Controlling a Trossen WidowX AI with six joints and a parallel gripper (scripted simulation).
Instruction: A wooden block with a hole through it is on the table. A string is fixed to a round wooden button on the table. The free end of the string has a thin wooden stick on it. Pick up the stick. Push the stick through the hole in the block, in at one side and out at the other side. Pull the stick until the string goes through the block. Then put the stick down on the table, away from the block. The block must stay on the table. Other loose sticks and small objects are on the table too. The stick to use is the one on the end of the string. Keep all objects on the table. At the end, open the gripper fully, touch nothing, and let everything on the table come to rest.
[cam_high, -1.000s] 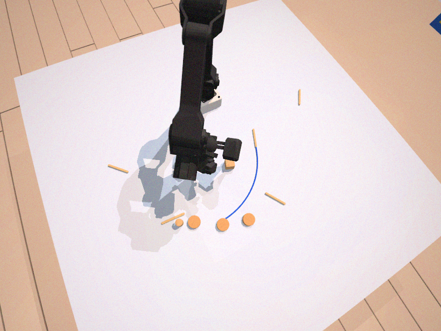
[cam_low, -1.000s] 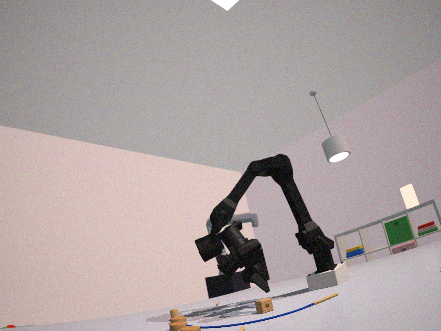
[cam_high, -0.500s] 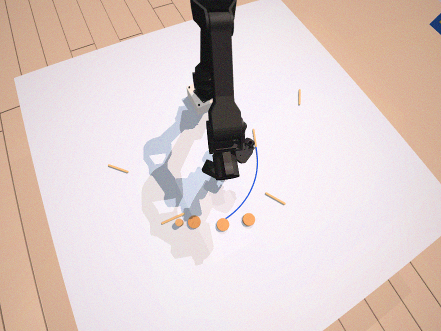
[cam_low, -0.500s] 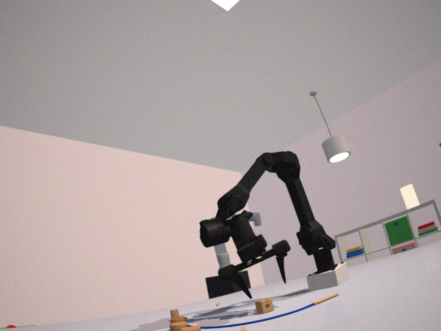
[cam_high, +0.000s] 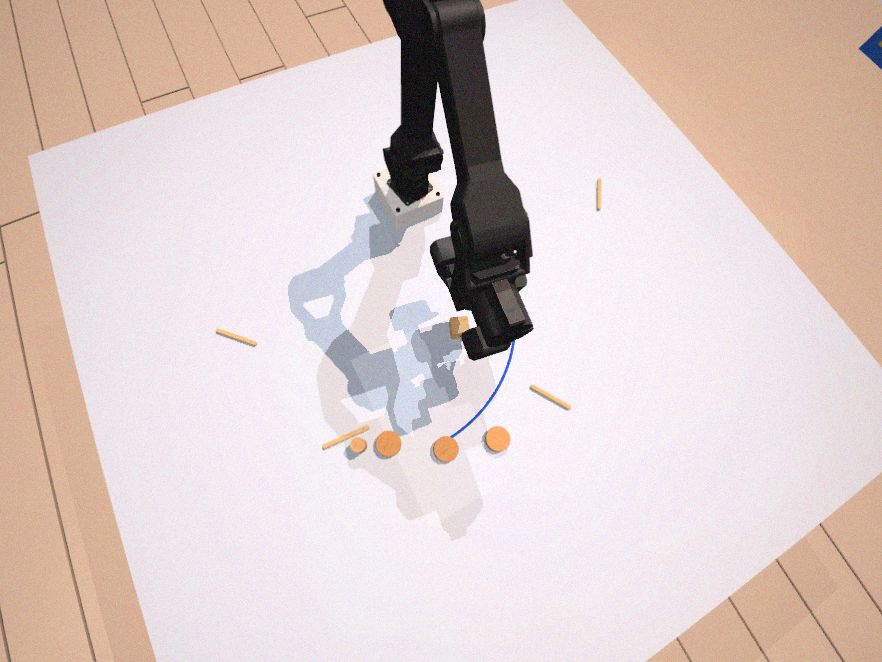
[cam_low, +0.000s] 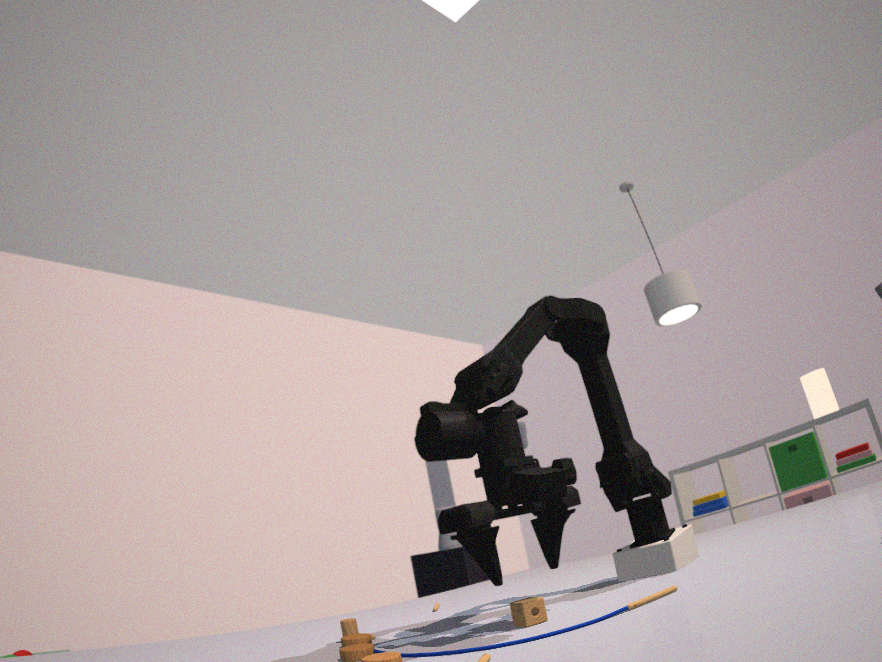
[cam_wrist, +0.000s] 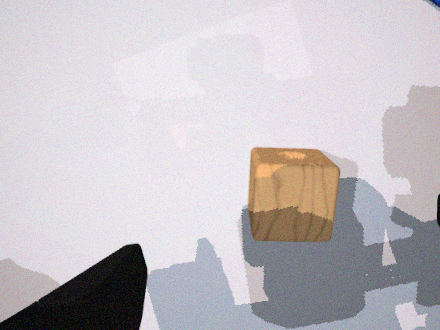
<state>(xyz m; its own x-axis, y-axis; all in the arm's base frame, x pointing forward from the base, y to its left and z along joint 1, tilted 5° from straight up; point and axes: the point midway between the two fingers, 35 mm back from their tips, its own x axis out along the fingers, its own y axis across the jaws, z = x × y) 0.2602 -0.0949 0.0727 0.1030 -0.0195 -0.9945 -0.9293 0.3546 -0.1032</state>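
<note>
While gripper (cam_low: 527, 575) hangs above table (cam_high: 249, 555) (cam_low: 769, 570) (cam_wrist: 75, 175), fingers wide apart, blk (cam_high: 458, 327) (cam_low: 528, 612) (cam_wrist: 294, 197) sits w/ hole sideways.

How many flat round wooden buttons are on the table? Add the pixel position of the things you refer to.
3. They lie near each other in the top view: one (cam_high: 388, 443) beside the small peg (cam_high: 357, 445), one (cam_high: 445, 449) at the blue string's end (cam_high: 455, 433), and one (cam_high: 497, 438) beyond it.

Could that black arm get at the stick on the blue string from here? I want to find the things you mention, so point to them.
Probably yes: the gripper (cam_low: 527, 575) is open and raised, and the stick (cam_low: 652, 597) lies beyond the block (cam_high: 458, 327) (cam_low: 528, 612) (cam_wrist: 293, 200).
</note>
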